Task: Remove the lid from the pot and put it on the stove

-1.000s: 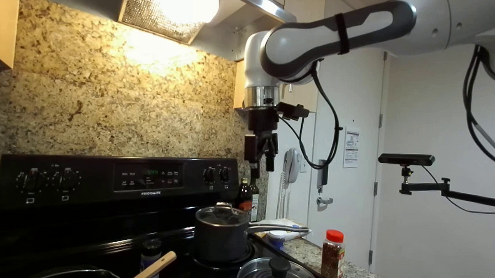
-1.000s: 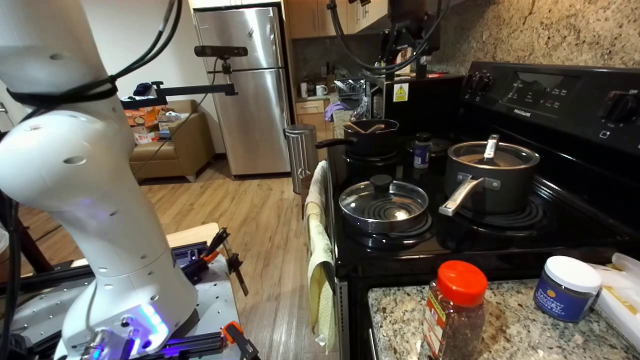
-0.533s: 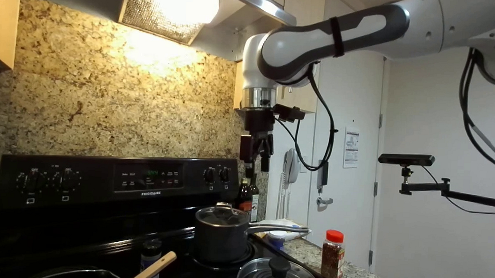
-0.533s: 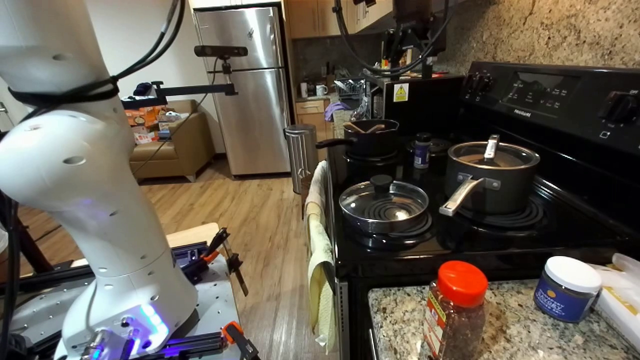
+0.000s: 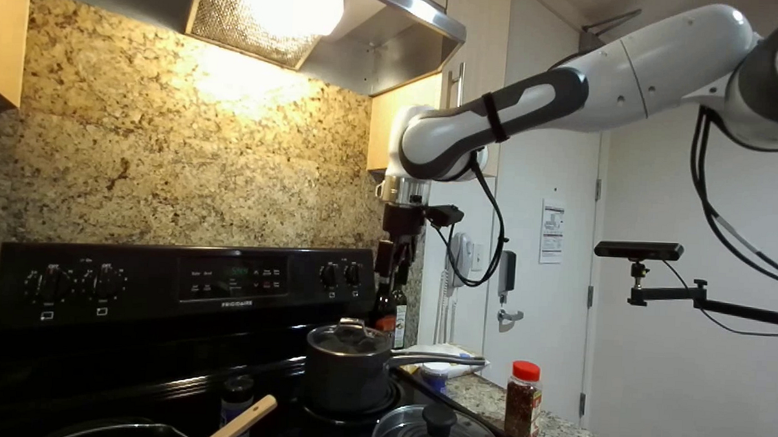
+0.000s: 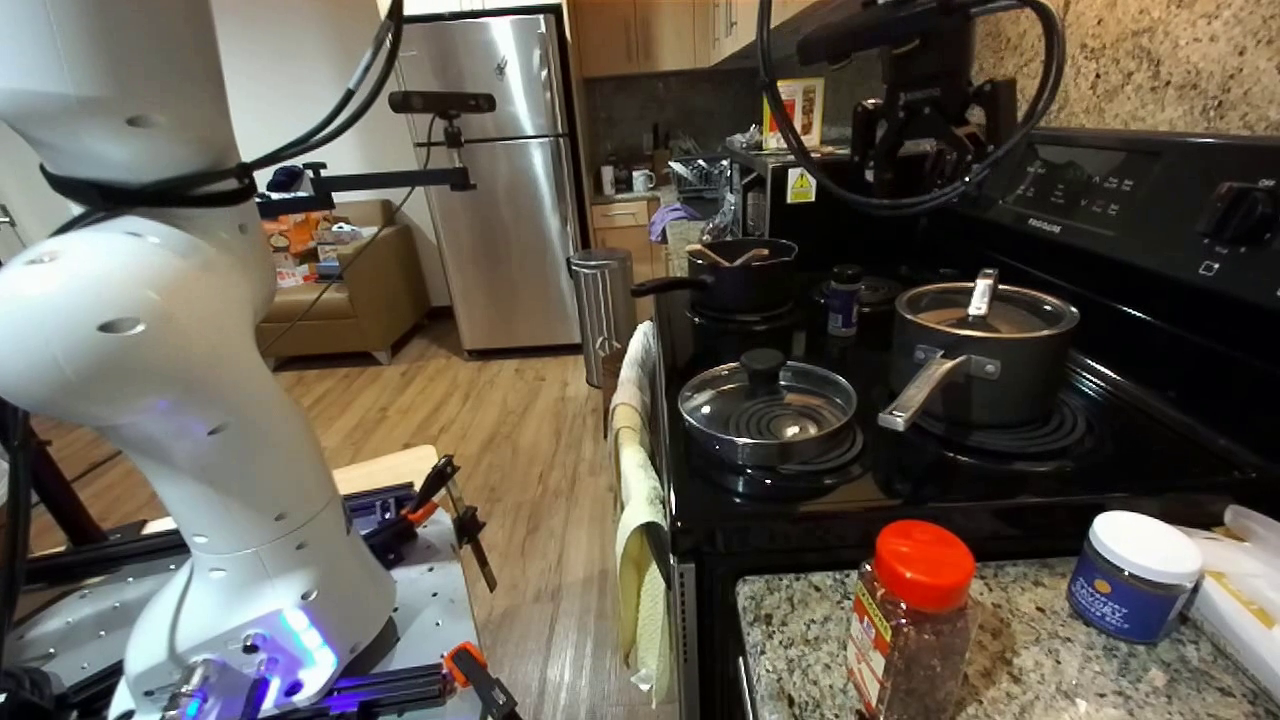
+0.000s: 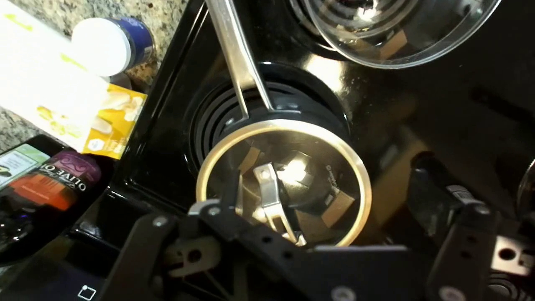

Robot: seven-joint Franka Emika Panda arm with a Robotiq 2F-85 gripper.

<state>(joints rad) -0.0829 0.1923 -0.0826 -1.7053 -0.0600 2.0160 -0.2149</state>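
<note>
The lid (image 5: pixel 353 341) is round glass with a metal rim and a silver arch handle. It sits on the grey pot (image 5: pixel 348 382) on a burner of the black stove (image 6: pixel 900 480). The lid (image 6: pixel 1020 312) and pot (image 6: pixel 985 375) also show in an exterior view. My gripper (image 5: pixel 395 265) hangs above and behind the pot, apart from the lid; it also shows here (image 6: pixel 935 135). In the wrist view the gripper (image 7: pixel 330 177) is open and empty, fingers wide apart. The lid (image 7: pixel 309 167) lies below; its handle is nearer the left finger. The gripper's body covers part of the lid's edge.
A glass lid with a black knob (image 6: pixel 764 367) lies on the front burner. A dark pan (image 6: pixel 745 275) and a spice jar (image 6: pixel 844 300) stand farther along. The pot's silver handle (image 6: pixel 925 393) sticks out. A red-capped jar (image 6: pixel 915 610) stands on the counter. Bottles (image 5: pixel 398 316) stand behind.
My gripper has come down and moved closer over the pot, slightly left in an exterior view and to the right in the other exterior view. The lid and pot have not moved.
</note>
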